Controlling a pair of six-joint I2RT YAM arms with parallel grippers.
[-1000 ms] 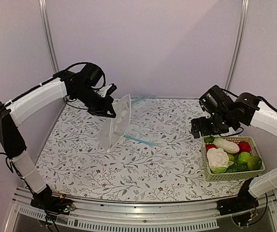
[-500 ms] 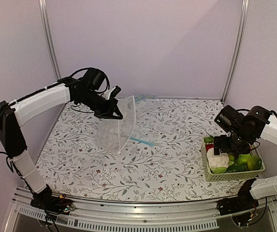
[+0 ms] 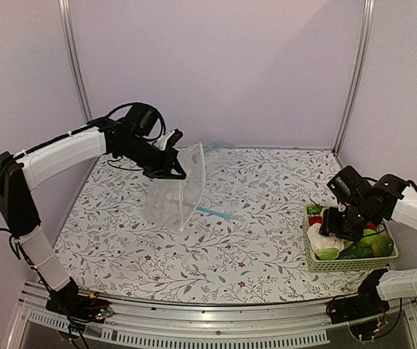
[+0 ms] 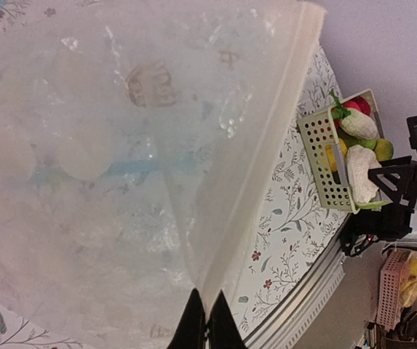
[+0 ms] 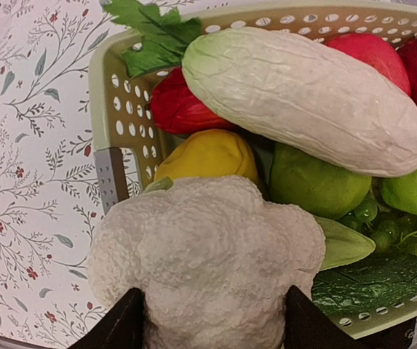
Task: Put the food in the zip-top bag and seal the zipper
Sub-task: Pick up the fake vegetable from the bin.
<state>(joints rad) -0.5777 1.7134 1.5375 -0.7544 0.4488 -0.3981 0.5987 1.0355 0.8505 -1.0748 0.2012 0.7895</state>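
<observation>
1. Zip-top bag is hanging upper left of centre in the top view, held up over the table; the left jaws are pinching together on its rim.
2. Basket, at lower right and well apart from the bag, is holding the food.
3. Cauliflower is lying directly between the right jaws, which are standing apart and straddling it from above; this arm is far nearer.
4. Radish is lying crosswise just behind it, with lemon wedging between; neither is blocking the grasp, I judge.
</observation>
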